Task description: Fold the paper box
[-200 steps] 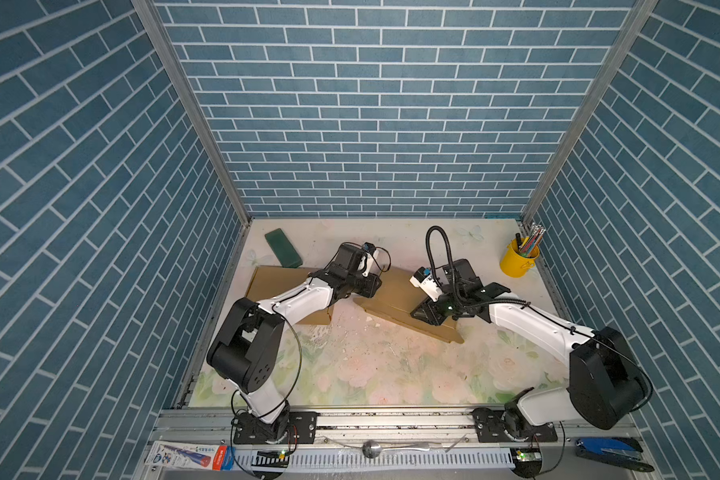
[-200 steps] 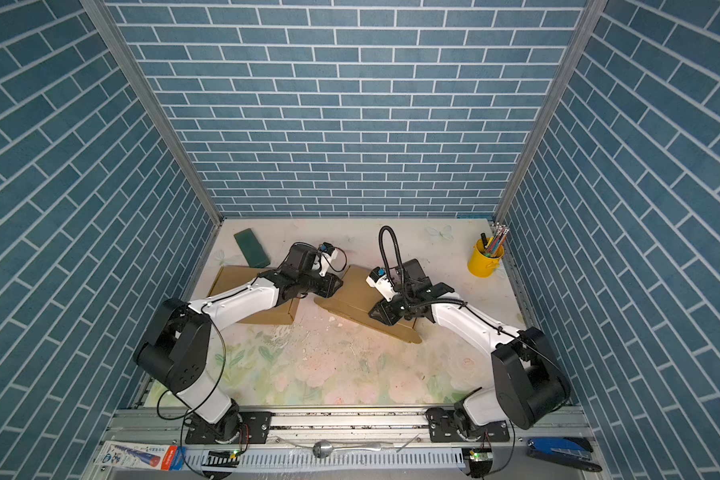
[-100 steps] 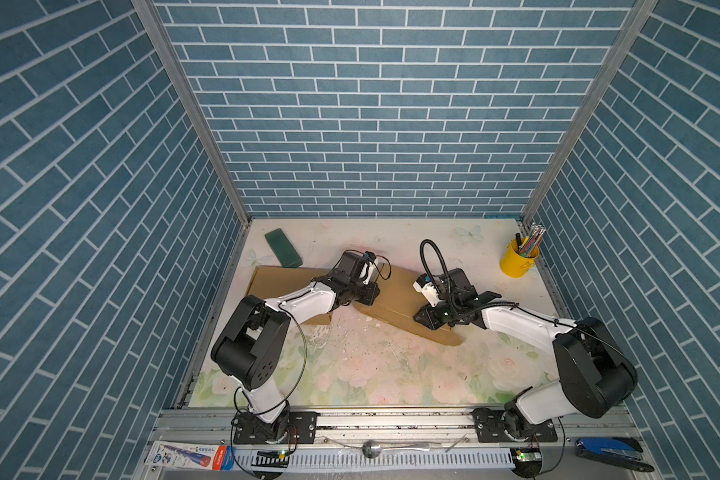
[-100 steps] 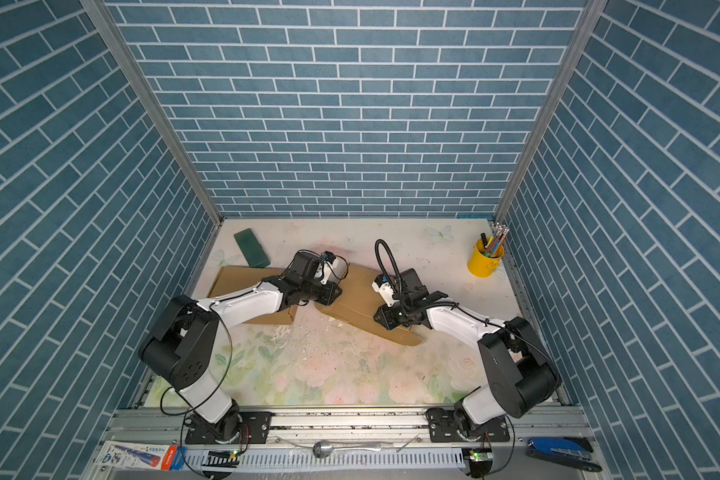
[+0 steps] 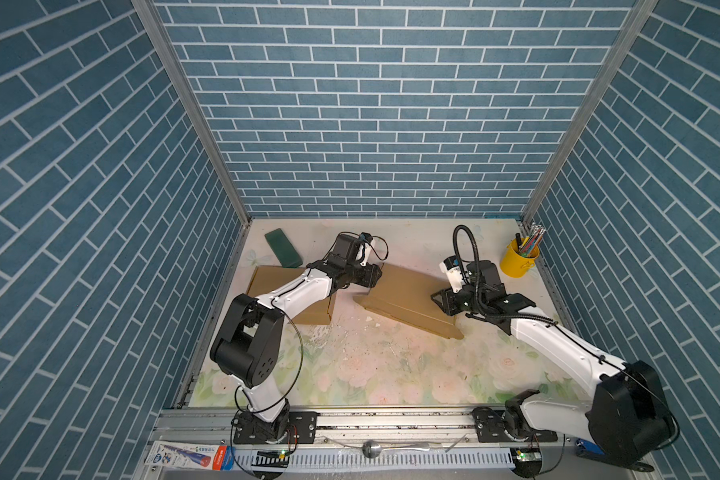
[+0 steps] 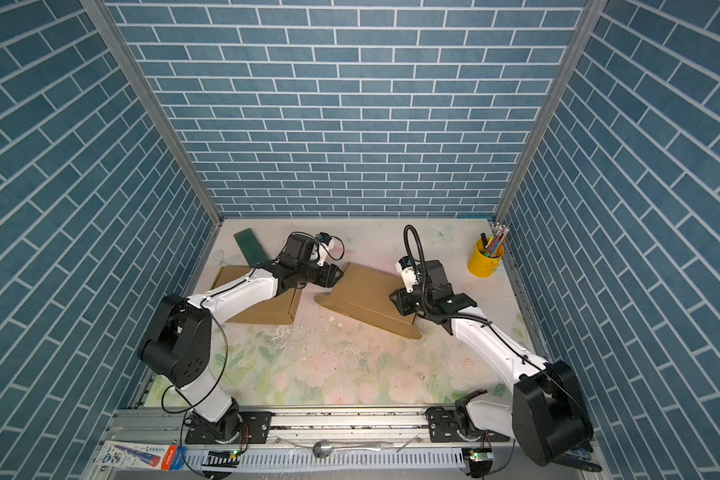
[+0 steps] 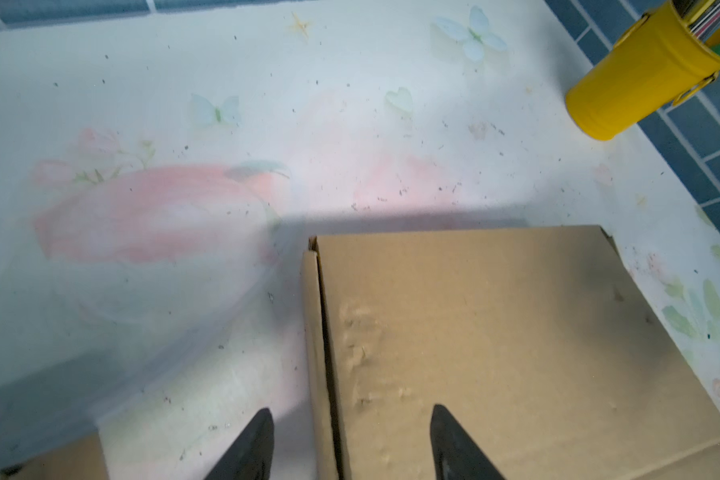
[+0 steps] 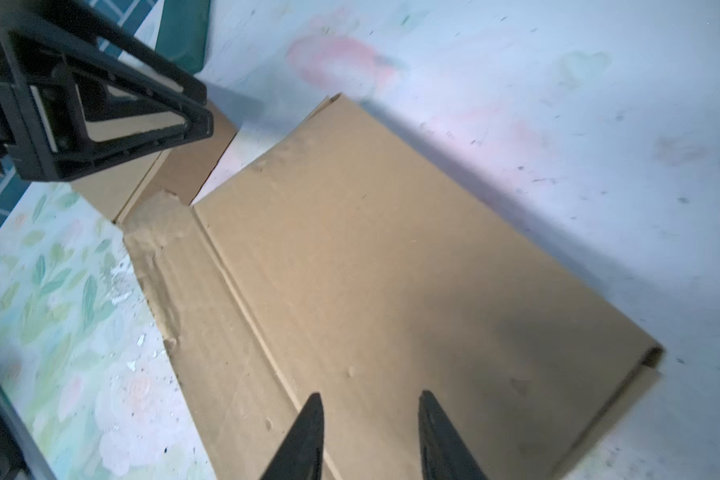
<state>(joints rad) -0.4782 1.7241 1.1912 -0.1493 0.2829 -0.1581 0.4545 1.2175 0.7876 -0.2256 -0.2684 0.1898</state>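
A: What lies around the pincers?
B: Yellow pencil cup [image 5: 518, 262] behind the right pincer [image 8: 368, 401]. Green pad [image 5: 283, 248] behind the left pincer [image 7: 350, 415], spare cardboard under its arm.
A: And the paper box [image 5: 404, 295]?
B: Partly folded, creased and dented, it lies on the counter [image 5: 391, 374] between both pincers. Each is spread, gripping nothing.

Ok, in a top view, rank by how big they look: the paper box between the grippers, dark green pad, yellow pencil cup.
Largest: paper box, clearly. Then yellow pencil cup and dark green pad: about alike, too close to rank.
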